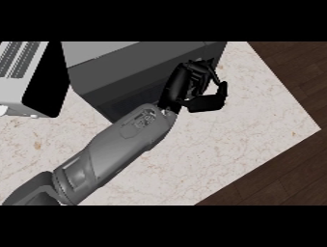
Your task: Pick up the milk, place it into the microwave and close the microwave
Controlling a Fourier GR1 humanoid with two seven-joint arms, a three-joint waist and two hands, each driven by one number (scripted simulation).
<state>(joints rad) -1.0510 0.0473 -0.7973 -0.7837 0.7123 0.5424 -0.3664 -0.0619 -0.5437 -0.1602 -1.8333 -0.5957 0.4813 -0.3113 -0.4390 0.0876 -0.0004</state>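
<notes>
hand curled at the microwave's right corner

the pale marble counter point(251, 130) fills most of the view. the grey microwave point(137, 62) stands at its far edge, a toaster at left. one grey forearm point(116, 149) crosses up from the lower left. the right hand point(194, 87) sits against the microwave's right front corner, fingers curled toward the thumb, nothing visible between them. where the milk is, i cannot tell.

Single head view looks steeply down onto the counter point(216, 159).
</notes>
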